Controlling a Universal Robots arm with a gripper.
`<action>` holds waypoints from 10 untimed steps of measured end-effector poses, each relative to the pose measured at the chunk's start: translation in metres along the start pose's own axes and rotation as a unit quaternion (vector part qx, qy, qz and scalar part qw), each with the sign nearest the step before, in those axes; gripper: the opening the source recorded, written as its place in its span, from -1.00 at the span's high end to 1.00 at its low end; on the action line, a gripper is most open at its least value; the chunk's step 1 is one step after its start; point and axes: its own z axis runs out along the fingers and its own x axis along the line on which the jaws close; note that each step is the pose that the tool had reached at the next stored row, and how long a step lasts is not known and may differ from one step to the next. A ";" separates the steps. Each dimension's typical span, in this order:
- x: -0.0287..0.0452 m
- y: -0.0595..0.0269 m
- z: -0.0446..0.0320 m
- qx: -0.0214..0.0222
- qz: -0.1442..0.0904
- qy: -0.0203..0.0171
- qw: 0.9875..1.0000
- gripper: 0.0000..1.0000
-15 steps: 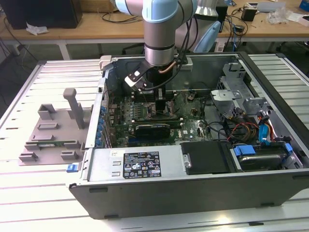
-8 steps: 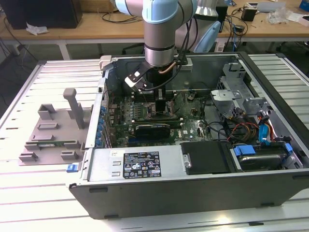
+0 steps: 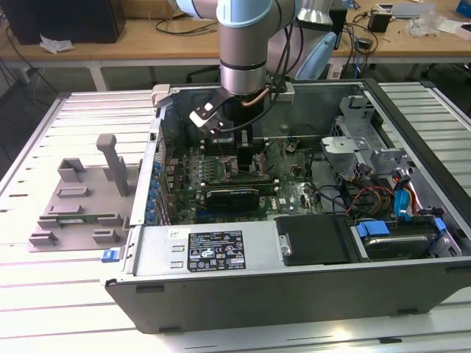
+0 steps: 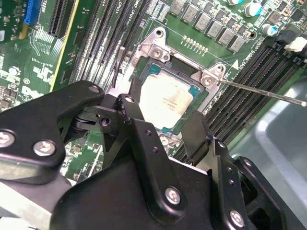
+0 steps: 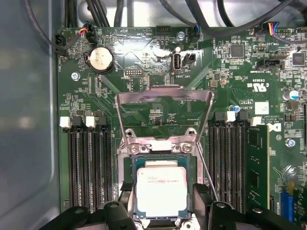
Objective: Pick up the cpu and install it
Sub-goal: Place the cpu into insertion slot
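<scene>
exterior view: gripper (image 3: 235, 143) down inside the open computer case (image 3: 294, 287), over the motherboard (image 3: 294, 195) toward the case's far side | second wrist view: cpu (image 4: 165, 100) flat in its socket, fingers (image 4: 128, 109) spread, one either side, gripping nothing | first wrist view: cpu (image 5: 161, 188) between the fingers, hinged metal frame (image 5: 164, 95) flipped open just beside the socket

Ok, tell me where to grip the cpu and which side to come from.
Probably by two opposite edges of the cpu, coming straight down from above: it lies flat in its socket, metal top up, with the hinged frame swung open, clear of it.
</scene>
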 end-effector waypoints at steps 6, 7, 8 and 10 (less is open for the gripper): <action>0.0000 0.0000 -0.0010 0.000 0.000 0.000 1.000 -0.05; 0.0000 0.0001 -0.0010 0.000 0.000 0.000 1.000 0.08; 0.0000 0.0000 -0.0010 0.000 0.000 0.000 1.000 0.20; 0.0000 0.0000 -0.0010 0.000 0.000 0.000 1.000 0.44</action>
